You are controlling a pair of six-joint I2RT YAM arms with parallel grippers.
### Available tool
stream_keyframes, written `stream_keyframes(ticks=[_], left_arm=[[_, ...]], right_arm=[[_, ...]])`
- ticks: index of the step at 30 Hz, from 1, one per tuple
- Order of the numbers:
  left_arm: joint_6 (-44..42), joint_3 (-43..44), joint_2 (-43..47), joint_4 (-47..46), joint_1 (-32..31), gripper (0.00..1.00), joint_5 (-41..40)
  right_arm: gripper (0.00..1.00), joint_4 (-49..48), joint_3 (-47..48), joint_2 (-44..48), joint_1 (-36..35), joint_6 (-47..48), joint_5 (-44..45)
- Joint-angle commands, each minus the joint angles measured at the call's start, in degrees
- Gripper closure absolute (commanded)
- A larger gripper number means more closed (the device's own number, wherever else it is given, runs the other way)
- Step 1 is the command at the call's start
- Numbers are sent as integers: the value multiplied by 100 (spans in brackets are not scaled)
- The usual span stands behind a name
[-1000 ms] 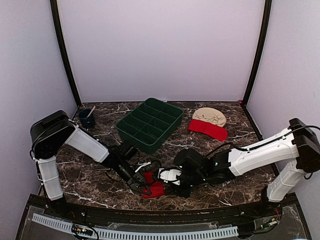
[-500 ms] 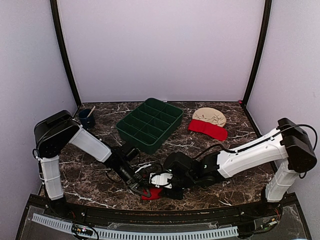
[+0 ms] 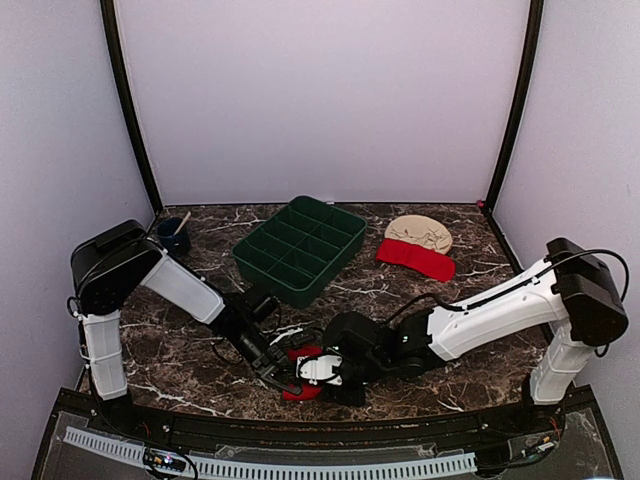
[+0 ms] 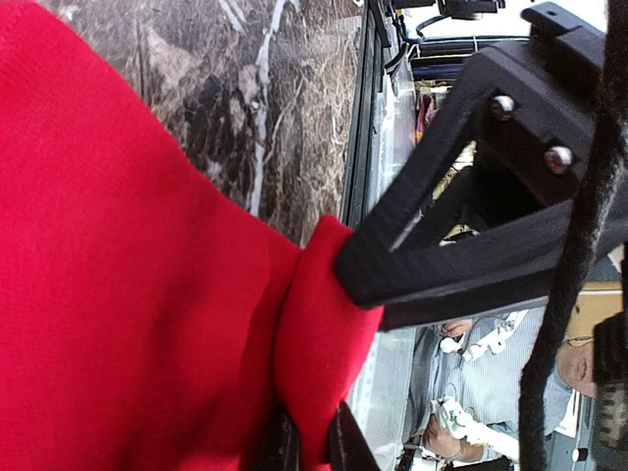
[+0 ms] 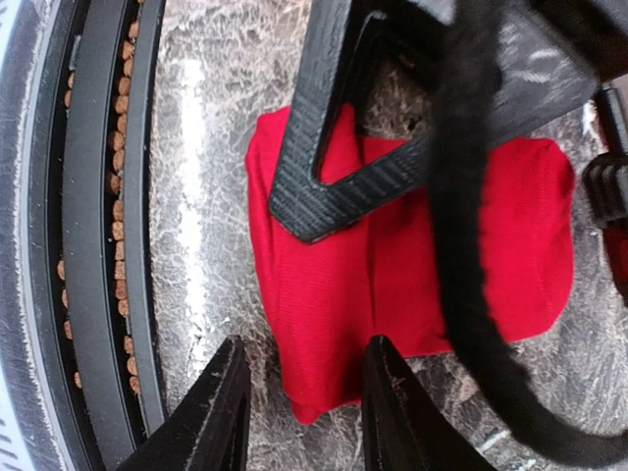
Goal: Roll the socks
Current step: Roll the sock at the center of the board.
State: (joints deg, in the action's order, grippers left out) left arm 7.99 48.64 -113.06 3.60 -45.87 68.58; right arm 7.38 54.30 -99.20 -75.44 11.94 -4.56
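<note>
The bundled sock [image 5: 324, 314] lies at the near edge of the table, folded over on itself into a thick bright red pad. The left gripper [image 4: 312, 424] is clamped together on a raised fold of that red fabric, which fills most of the left wrist view. The right gripper [image 5: 306, 345] hovers over the same bundle with its two black fingers apart. The bundle's near corner sits between them, and no squeeze on the fabric shows. One black triangular finger of the left gripper rests across the bundle's top, and a black cable [image 5: 461, 245] hangs over it.

The second sock [image 3: 415, 259] lies flat at the far right of the table, touching a beige cloth [image 3: 420, 232] behind it. Both are well apart from the grippers.

The tabletop [image 3: 480, 278] is dark brown marble with white veins. A green compartment tray [image 3: 270, 278] sits near the middle, turned at an angle, and a dark blue cup [image 3: 172, 238] holding a stick stands at the far left. Pale lavender walls [image 3: 320, 100] enclose the table on three sides, with black posts [image 3: 130, 110] at the back corners. A black rail [image 5: 98, 245] runs along the near edge.
</note>
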Motion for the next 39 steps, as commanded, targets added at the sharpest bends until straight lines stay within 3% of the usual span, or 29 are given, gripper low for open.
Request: stream_keyframes(ticks=[1,13,21,26,39], left_arm=[[-155,18,-137,272,17,92,36],[-246,9,-249,430,-22,92,117],[-317,47,-322,565,-73,91,-21],[-249,48,-258,612,-64,86,-303],[13,-147,786,997,106,70,-1715]], right_arm=[[64,-81,142,-201,-63,70,-48],[65,-247,246,-385,-15,149,116],[83,-170,288,-465,68,122,-132],[92,-148,236,-464,143,54,-320],[95,-54,273,-540,197,60,-438]])
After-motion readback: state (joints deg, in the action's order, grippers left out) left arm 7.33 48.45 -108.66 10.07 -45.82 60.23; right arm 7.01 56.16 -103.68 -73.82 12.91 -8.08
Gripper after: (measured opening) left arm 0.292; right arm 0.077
